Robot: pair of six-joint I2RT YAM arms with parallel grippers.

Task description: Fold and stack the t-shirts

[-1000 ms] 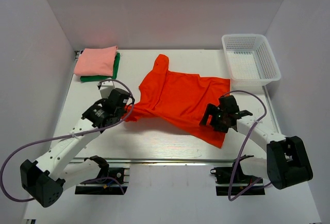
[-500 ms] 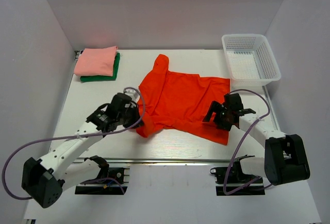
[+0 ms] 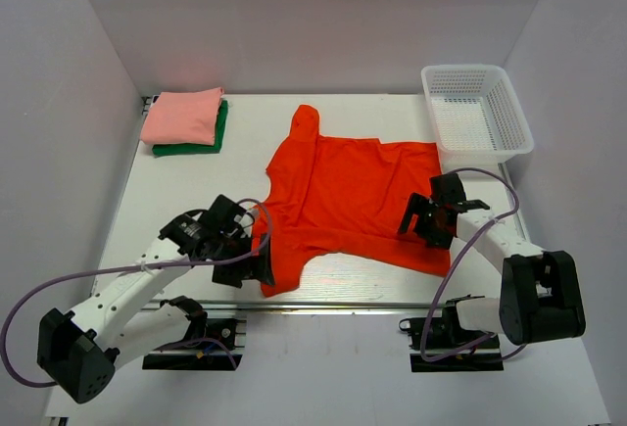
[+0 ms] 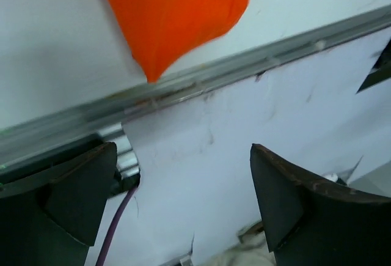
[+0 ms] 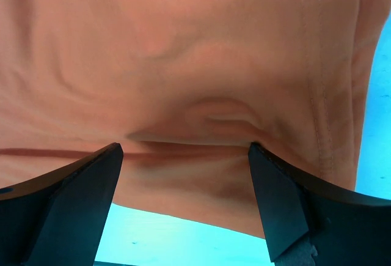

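Note:
The orange-red t-shirt lies spread across the middle of the table, its near left corner drawn down to the front rail. My left gripper hovers over that corner by the table's near edge, open and holding nothing. My right gripper rests over the shirt's right hem, open, its fingers either side of a small wrinkle in the orange cloth. At the back left, the pale pink t-shirt lies folded on the folded dark green one.
A white mesh basket stands at the back right corner. A metal rail runs along the table's front edge under my left gripper. White walls close in the left, back and right sides.
My left gripper dragged the shirt's left corner toward the near edge, then opened and let it go. The right gripper shifted slightly right and stayed open.

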